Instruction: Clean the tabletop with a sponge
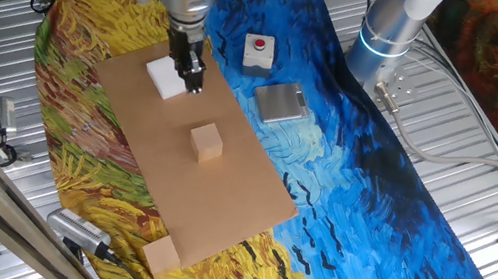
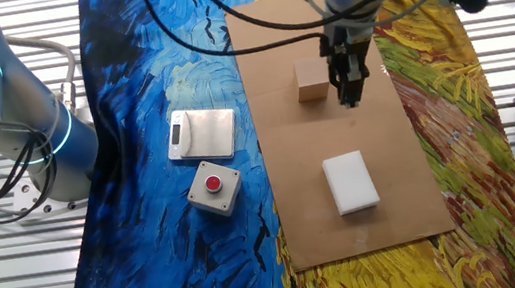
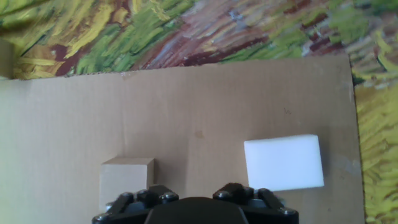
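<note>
- Step in hand, by judgement: the approach to the small white rectangular foam sponge (image 2: 351, 182); nothing grasped, no wiping begun.
- Lying flat on the large light-brown cardboard tabletop (image 2: 342, 167), towards one end, well clear of the edges.
- Hanging above the board between the sponge and the tan wooden cube (image 2: 312, 82): the black two-finger gripper (image 2: 348, 91), pointing straight down, touching neither.
- Fingers drawn close together and empty in both fixed views; only the base of the hand visible at the bottom of the hand view, so no tips to check there.
- In the hand view, sponge (image 3: 283, 163) off to the right of centre, cube (image 3: 126, 179) off to the left, bare cardboard dead ahead.
- Beside the board, on the blue-and-yellow painted cloth (image 2: 133, 121): a white box with a red button (image 2: 214, 187) and a small flat silver scale (image 2: 202, 134), both well apart from the work.
- Called for next, by judgement: shifting sideways over the sponge, spreading the fingers wider than its short side, then descending squarely around it.
- Risk to mind: nudging the cube or pushing the light foam askew instead of straddling it.
</note>
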